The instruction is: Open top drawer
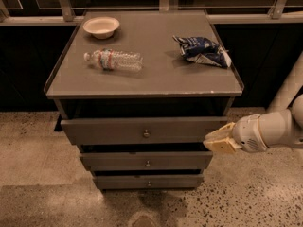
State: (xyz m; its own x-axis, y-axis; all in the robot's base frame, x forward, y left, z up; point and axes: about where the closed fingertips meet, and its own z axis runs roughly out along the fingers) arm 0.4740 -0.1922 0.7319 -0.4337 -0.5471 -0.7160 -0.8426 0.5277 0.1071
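Observation:
The top drawer (109, 130) is the widest grey front under the tabletop, with a small round metal knob (146, 134) at its centre. It stands slightly out from the cabinet. The mid-width drawer (118, 161) and the narrowest drawer (123, 180) sit below it. My gripper (214, 142), with cream pads, is at the top drawer's right end, level with its lower edge, well right of the knob. It holds nothing that shows.
The grey cabinet top (151, 74) carries a white bowl (101, 26) at the back left, a plastic bottle (113, 60) lying on its side, and a blue snack bag (202, 51) at the right. Speckled floor (38, 174) surrounds the cabinet; railing runs behind.

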